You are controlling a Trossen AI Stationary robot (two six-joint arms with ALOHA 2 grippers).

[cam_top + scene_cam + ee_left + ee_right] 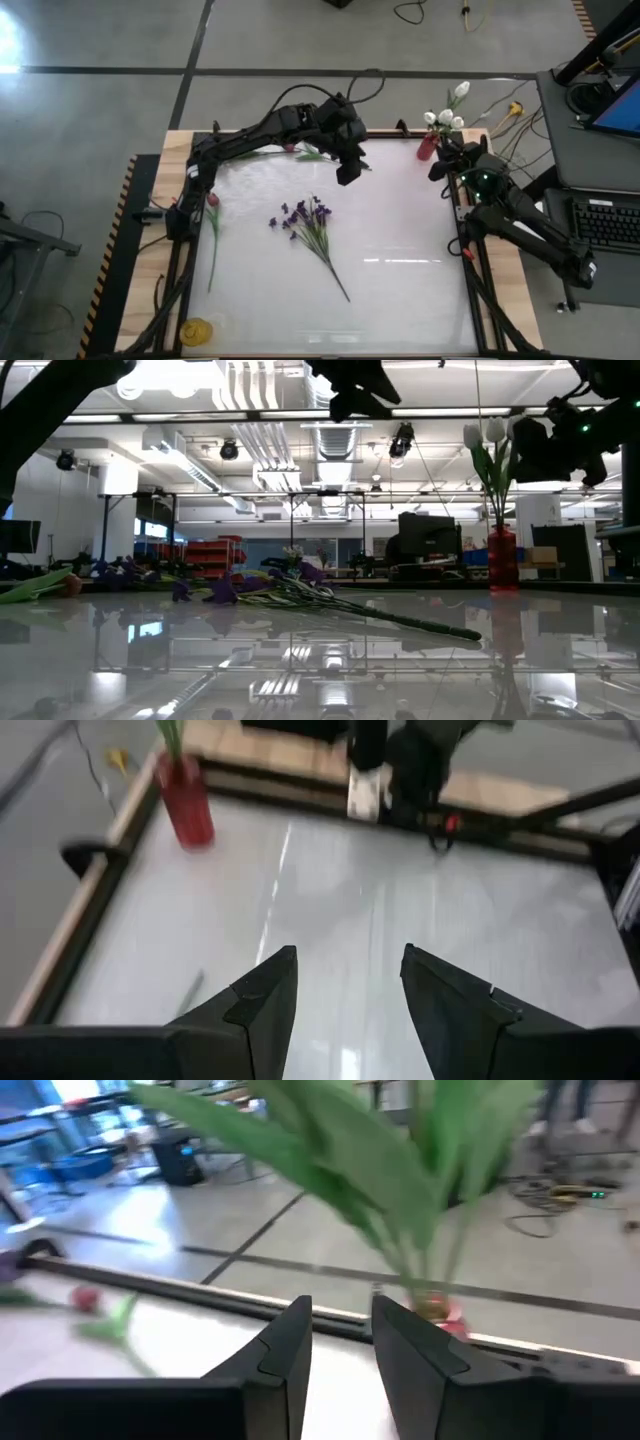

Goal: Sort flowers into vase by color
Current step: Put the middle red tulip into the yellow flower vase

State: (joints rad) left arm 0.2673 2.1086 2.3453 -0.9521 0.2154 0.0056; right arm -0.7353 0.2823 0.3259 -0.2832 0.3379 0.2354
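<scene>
A red vase [427, 147] stands at the table's far right corner and holds white tulips [447, 112] with green leaves [400, 1160]. My right gripper [342, 1325] hovers just near-right of the vase. Only a narrow gap separates its fingers, and nothing is between them. My left gripper [350, 970] hangs open above the far middle of the table [347, 172], holding nothing. A purple spray [310, 225] lies flat at mid-table. One pink-red bud [212, 200] lies along the left edge. Another pink-red bud [290, 148] lies by the far edge.
A yellow round object [195, 330] sits at the near left corner. A wooden frame [180, 150] borders the white table. A keyboard [608, 222] and cables [510, 110] lie beyond the right edge. Bare white surface [400, 260] spreads right of the purple spray.
</scene>
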